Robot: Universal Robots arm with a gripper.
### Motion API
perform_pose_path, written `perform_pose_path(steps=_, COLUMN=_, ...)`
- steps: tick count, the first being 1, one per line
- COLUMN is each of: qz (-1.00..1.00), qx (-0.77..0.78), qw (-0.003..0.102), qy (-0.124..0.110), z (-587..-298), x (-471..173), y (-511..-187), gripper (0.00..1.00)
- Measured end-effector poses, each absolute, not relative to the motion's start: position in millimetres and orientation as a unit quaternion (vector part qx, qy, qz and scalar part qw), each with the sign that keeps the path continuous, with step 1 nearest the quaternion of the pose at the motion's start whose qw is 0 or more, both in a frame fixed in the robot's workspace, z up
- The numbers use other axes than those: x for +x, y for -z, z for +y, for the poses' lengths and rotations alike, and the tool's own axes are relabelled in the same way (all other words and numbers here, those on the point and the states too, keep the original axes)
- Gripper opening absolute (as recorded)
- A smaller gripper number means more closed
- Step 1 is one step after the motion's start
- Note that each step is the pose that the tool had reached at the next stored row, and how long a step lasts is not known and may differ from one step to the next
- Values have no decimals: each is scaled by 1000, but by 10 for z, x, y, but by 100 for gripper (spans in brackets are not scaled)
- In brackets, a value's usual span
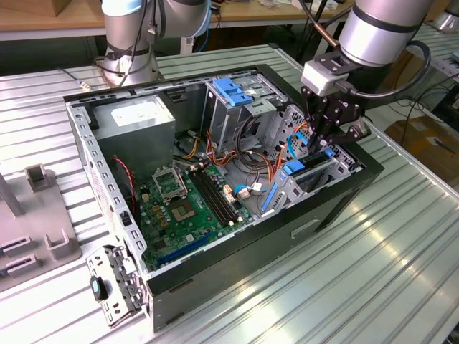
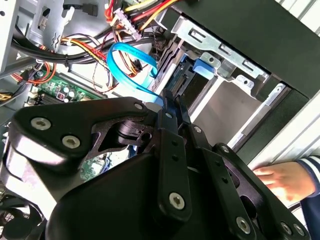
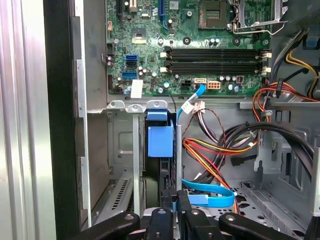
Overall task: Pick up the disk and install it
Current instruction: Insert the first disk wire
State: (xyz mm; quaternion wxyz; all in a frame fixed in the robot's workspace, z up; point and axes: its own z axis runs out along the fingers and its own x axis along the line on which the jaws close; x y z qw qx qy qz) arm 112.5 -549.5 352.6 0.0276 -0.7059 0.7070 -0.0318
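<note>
The disk stands on edge in the drive bay at the open computer case's (image 1: pixel 344 197) front corner, on the exterior view's right. Its blue frame tab (image 1: pixel 294 170) (image 3: pixel 160 137) and dark edge (image 2: pixel 186 82) show among the silver bay rails. My gripper (image 1: pixel 320 143) (image 2: pixel 173 102) (image 3: pixel 175 197) hangs right over the disk's far end. The black fingers (image 2: pixel 167 112) are drawn together with a sliver between them, their tips at the disk's top edge. Whether they pinch the frame is hidden.
Inside the case are a grey power-supply box (image 1: pixel 136 122), a green motherboard (image 1: pixel 183 208), an upper cage with a blue bracket (image 1: pixel 233 89) and loose cables, one blue ribbon (image 2: pixel 127 57) near the fingers. A person's hand (image 2: pixel 280 180) rests outside the case wall. Another arm's base (image 1: pixel 129 57) stands behind.
</note>
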Motion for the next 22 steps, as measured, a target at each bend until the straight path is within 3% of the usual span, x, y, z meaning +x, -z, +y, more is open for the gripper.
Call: perform_pose_path(steps=22, qz=701, qx=-712, qw=29, qy=32, z=-5509, x=1099, y=-3510, gripper=16)
